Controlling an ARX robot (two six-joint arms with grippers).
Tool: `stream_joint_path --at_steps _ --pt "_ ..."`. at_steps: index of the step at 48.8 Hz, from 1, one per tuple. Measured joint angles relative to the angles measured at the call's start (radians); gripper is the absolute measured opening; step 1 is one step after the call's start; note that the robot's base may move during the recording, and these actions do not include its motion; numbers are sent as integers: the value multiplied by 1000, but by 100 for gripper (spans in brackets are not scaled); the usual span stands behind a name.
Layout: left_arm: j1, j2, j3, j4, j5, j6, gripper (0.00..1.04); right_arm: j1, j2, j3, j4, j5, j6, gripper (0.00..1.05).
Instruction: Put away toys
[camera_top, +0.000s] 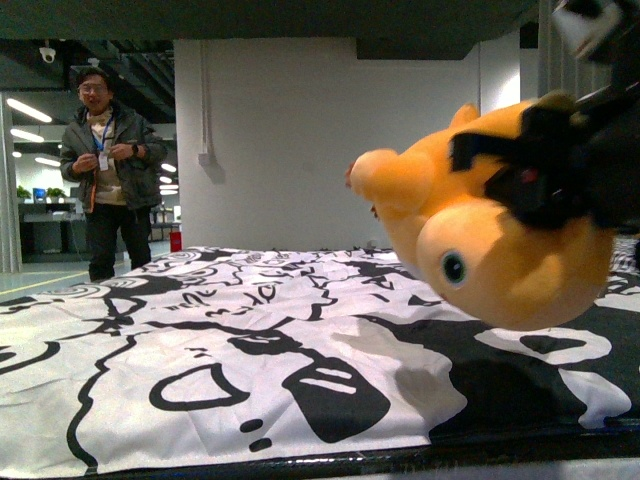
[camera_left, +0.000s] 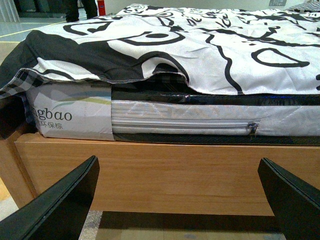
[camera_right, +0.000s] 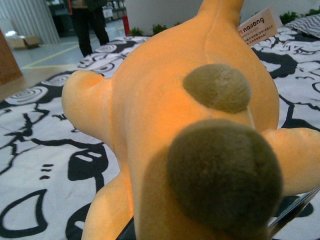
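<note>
Left gripper (camera_left: 175, 200): fingers (camera_left: 60, 205) spread wide. Right gripper (camera_top: 535, 175): raised, clamped on plush (camera_top: 470, 250).

Fuzzy matt plush toy (camera_top: 500, 270), smooth cloth sheet (camera_top: 200, 330), wooden bed frame (camera_left: 165, 175).

The right gripper (camera_top: 545, 165) runs off the front view's right edge and covers part of the plush (camera_top: 470, 240) (its upper side). In the right wrist view the plush overruns the frame, hiding most of the fingers.

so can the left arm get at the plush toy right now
Probably not directly. The left end effector hangs open, low, facing the wooden bed frame below the mattress, while the plush toy is held above the bedsheet by the right end effector.
</note>
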Motion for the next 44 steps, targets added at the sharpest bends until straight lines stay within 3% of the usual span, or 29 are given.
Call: stream_joint_path --at_steps 7,16,22,31,44 --pt "0 0 0 0 0 0 99 -72 -174 -115 -23 -117 21 8" --pt "0 0 0 0 0 0 99 -274 -545 -348 -105 -370 62 7" --pt "0 0 0 0 0 0 99 -389 -694 -441 -140 -470 106 7" --pt "0 0 0 0 0 0 99 -451 -853 -538 -199 -502 142 7" --pt "0 0 0 0 0 0 99 -368 -950 -656 -174 -410 157 7"
